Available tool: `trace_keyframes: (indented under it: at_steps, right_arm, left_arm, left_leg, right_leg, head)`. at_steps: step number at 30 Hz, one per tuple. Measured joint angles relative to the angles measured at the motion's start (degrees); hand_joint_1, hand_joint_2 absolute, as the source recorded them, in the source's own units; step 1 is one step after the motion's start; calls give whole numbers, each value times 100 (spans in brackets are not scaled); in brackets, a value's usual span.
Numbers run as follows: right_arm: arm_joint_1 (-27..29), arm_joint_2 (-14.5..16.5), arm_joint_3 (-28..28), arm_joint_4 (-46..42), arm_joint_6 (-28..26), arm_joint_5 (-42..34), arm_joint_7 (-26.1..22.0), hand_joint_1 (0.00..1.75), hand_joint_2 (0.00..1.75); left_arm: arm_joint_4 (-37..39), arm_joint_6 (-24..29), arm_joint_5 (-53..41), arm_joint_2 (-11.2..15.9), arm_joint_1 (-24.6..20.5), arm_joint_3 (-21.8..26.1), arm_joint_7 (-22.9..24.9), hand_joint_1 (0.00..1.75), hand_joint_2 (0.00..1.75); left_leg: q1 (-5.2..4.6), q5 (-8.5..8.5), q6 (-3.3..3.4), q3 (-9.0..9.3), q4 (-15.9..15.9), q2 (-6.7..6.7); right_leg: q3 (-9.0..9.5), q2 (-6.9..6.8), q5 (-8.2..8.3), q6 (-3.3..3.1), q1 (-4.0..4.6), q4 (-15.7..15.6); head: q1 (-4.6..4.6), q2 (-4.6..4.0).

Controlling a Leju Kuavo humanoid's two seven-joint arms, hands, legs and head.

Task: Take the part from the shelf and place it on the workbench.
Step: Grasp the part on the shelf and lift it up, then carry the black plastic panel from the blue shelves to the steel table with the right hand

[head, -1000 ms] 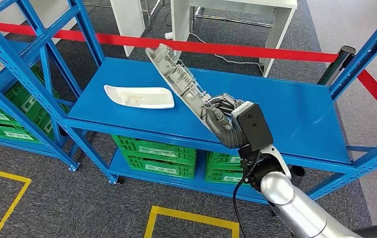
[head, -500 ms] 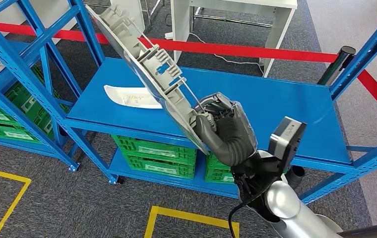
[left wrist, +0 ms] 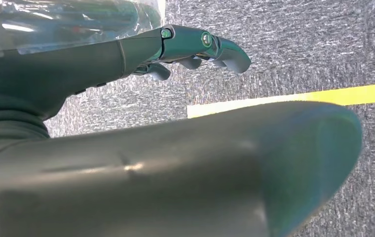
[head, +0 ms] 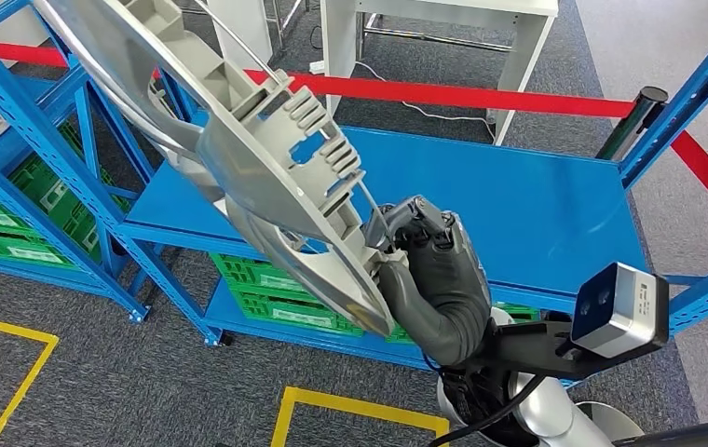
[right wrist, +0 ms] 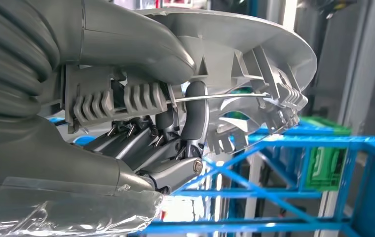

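Note:
A long grey plastic part (head: 238,158) with ribs and clips on its inner side is lifted off the blue shelf (head: 537,196) and fills the upper left of the head view, tilted with its far end up and left. My right hand (head: 429,270) grips its lower end in front of the shelf's front edge. In the right wrist view the dark fingers (right wrist: 175,143) curl under the part (right wrist: 244,44) and the thumb presses on top. My left hand (left wrist: 190,47) hangs over grey carpet, its fingers stretched out and holding nothing.
Green crates (head: 285,289) sit on the level under the shelf. A second blue rack (head: 15,102) stands at the left. A red barrier tape (head: 481,95) and a black post (head: 634,116) run behind the shelf. Yellow floor tape (head: 360,410) marks the carpet in front.
My right hand has pulled the grey part up off the shelf and towards me. The part now looms much larger and covers the white part lying on the shelf.

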Motion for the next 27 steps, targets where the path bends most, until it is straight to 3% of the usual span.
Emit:
trace_keyframes:
  at_steps: [25, 27]
  right_arm:
    - [274, 470, 208, 156, 668, -723, -429, 175, 175]
    - [302, 508, 207, 175, 687, -718, -469, 175, 175]
  left_arm:
    - [-2, 101, -93, 4, -35, -220, 153, 0, 0]
    - [-2, 99, -93, 4, -46, -233, 151, 0, 87]
  left_leg:
    - [0, -4, -4, 1, -1, 0]
    - [0, -4, -4, 1, -1, 0]
  right_leg:
    - [0, 0, -3, -2, 0, 0]
    - [0, 0, -3, -2, 0, 0]
  head:
    - [-1, 0]
    - [-1, 0]
